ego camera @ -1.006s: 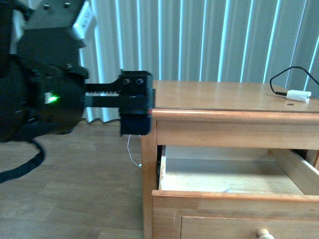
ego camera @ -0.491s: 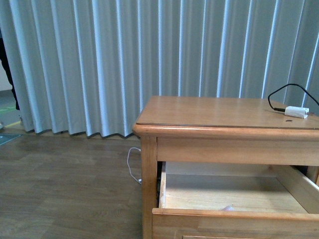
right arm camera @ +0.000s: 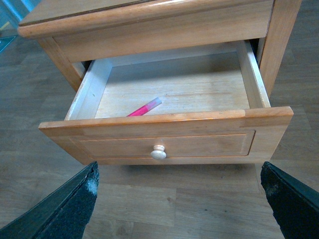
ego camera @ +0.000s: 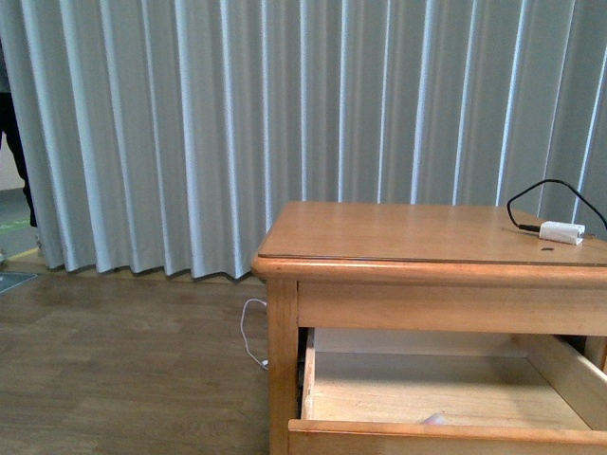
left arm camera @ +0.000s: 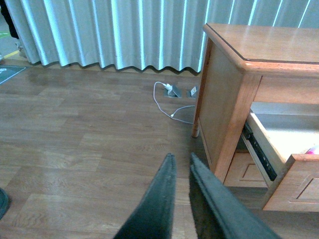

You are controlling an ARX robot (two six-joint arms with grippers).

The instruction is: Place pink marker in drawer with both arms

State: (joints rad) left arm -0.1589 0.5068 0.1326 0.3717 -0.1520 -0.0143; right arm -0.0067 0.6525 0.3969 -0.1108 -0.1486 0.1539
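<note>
Insp. note: pink marker (right arm camera: 144, 107) lies inside the open drawer (right arm camera: 169, 137); both tools are clear of it.

We record, lgst to smallest: pleated grey curtain (ego camera: 190, 133) behind, wood-plank floor (ego camera: 114, 379), honey-wood cabinet (ego camera: 398, 237) standing on it. Upper drawer is pulled out, round knob (right arm camera: 158, 152) at front ctr. Right tool (right arm camera: 178, 172) hangs in front of the drawer, fingers spread wide, gripping nothing. Left tool (left arm camera: 181, 156) is over the floor beside the cabinet's side, fingers narrow w/ only a slit between, nothing in it. Marker rests flat on the drawer bottom, angled, near the front wall, touching neither tool. White plug block (ego camera: 561, 231) w/ black cable (ego camera: 531, 194) sits on the cabinet top, far-right corner.
</note>
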